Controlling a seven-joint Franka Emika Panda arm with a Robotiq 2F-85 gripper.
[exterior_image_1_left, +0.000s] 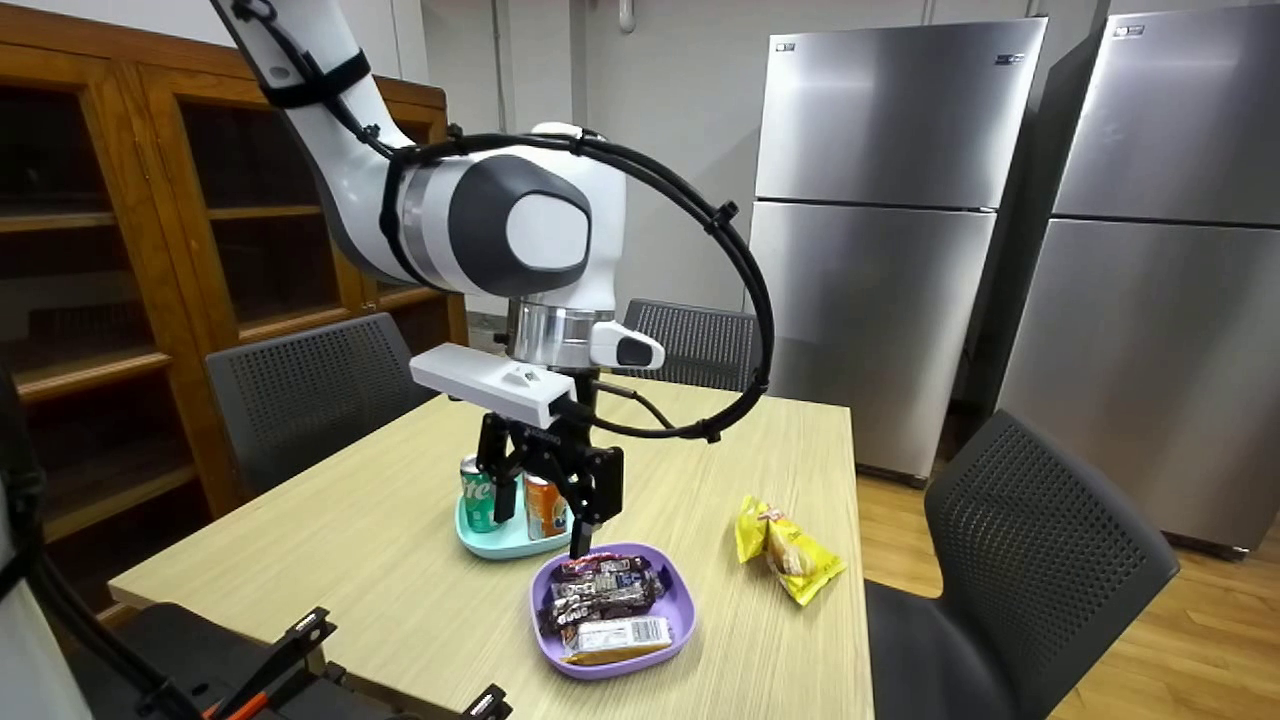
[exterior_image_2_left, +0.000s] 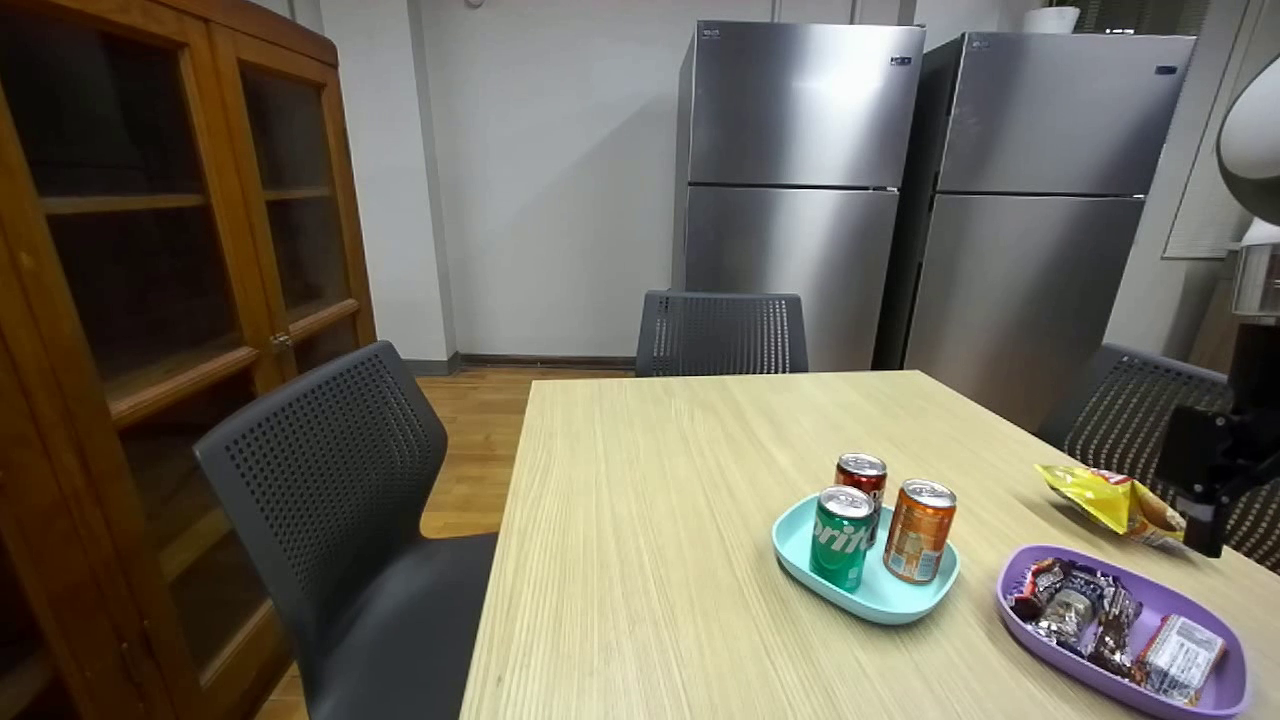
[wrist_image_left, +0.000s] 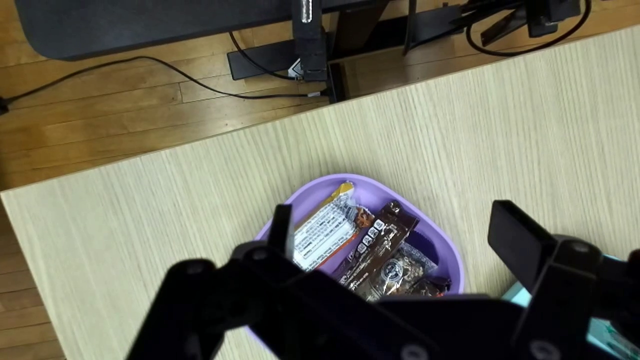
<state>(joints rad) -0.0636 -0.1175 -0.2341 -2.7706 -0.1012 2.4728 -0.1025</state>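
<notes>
In an exterior view, the fingers (exterior_image_1_left: 582, 537) stand wide apart above the desk (exterior_image_1_left: 690, 488), a purple tray (exterior_image_1_left: 682, 605) of wrapped bars (exterior_image_1_left: 602, 602) at their five o'clock. In an exterior view, a Sprite can (exterior_image_2_left: 840, 543) has an orange can (exterior_image_2_left: 918, 538) at three o'clock. Wrist view: white-labelled bar (wrist_image_left: 325, 236) at the purple tray's ten o'clock.

In an exterior view, with the purple tray (exterior_image_1_left: 683, 605) as centre, the turquoise tray (exterior_image_1_left: 500, 545) and its upright cans (exterior_image_1_left: 478, 505) blocked ten o'clock, the yellow bag (exterior_image_1_left: 790, 550) lay in the way between two and three, and a chair (exterior_image_1_left: 1040, 540) rose beyond it at three. Low passage over the bench (exterior_image_1_left: 680, 480) ran toward one o'clock and from seven to nine; the end effector (exterior_image_1_left: 543, 530) hung overhead.
</notes>
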